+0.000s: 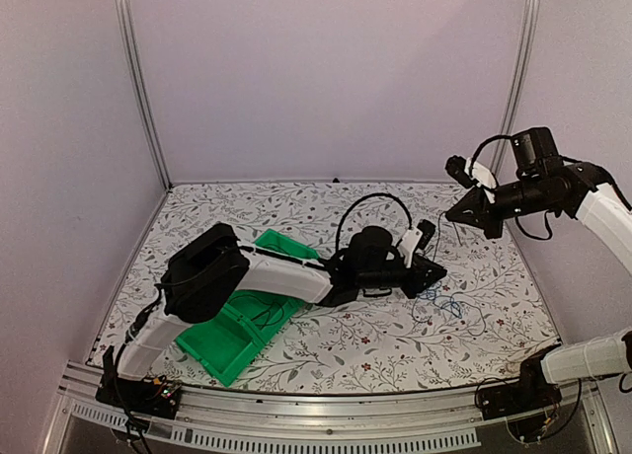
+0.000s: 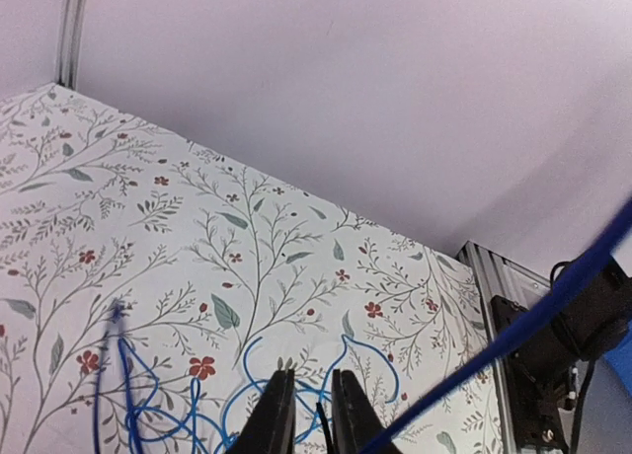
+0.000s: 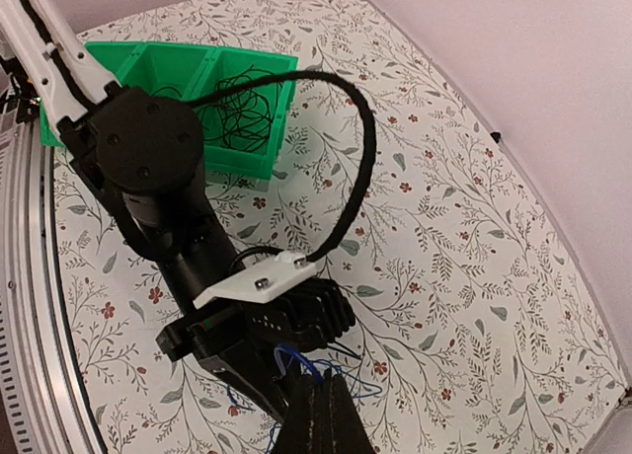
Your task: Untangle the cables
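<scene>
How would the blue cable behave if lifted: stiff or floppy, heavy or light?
Likely light: one stretch of the thin blue cable rises above the table. Probably floppy: the rest lies in loose, irregular loops. Lifting one point would probably drag those loops along.

Bin point(image 1: 222, 343) on desk point(image 1: 326, 350), near left; coil point(image 3: 242, 109) in its end compartment. Cables point(image 1: 449, 306) on desk right of centre, under left end effector point(image 1: 435, 274). Right end effector point(image 1: 452, 216) above, behind them.
</scene>
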You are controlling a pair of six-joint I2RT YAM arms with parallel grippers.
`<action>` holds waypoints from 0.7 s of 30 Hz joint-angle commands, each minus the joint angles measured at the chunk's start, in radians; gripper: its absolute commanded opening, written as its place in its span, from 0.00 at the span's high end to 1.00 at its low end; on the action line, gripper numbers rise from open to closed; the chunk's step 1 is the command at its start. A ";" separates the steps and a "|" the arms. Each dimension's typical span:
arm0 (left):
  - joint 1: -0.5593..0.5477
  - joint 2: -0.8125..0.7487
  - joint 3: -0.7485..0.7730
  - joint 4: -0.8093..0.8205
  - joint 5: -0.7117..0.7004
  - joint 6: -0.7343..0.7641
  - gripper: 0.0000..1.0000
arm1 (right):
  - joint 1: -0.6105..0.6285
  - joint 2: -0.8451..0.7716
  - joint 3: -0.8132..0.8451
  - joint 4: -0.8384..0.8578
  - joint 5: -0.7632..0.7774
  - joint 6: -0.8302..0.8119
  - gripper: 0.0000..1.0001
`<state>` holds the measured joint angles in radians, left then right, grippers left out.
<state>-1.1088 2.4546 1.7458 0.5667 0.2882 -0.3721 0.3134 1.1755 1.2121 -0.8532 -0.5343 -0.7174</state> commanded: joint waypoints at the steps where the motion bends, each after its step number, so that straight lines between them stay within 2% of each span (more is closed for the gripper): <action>1: 0.035 0.063 0.024 0.033 0.035 -0.040 0.91 | 0.000 -0.022 0.116 0.019 -0.105 0.043 1.00; 8: 0.049 0.069 -0.038 0.041 0.035 -0.065 0.99 | -0.023 0.010 0.327 0.002 -0.161 0.057 1.00; 14: 0.049 0.055 -0.099 0.051 0.028 -0.068 0.99 | -0.062 0.048 0.523 -0.004 -0.159 0.073 1.00; 16: 0.051 0.054 -0.112 0.052 0.027 -0.068 0.97 | -0.069 0.069 0.601 -0.015 -0.162 0.075 1.00; 19: 0.053 0.045 -0.130 0.050 0.015 -0.067 0.84 | -0.079 0.103 0.684 -0.024 -0.181 0.080 1.00; 21: 0.056 0.036 -0.145 0.048 0.008 -0.065 0.82 | -0.083 0.119 0.709 -0.025 -0.194 0.089 1.00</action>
<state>-1.0664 2.4603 1.6676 0.7475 0.3061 -0.4347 0.2424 1.2938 1.8202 -0.9771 -0.6525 -0.6571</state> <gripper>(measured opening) 0.170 0.010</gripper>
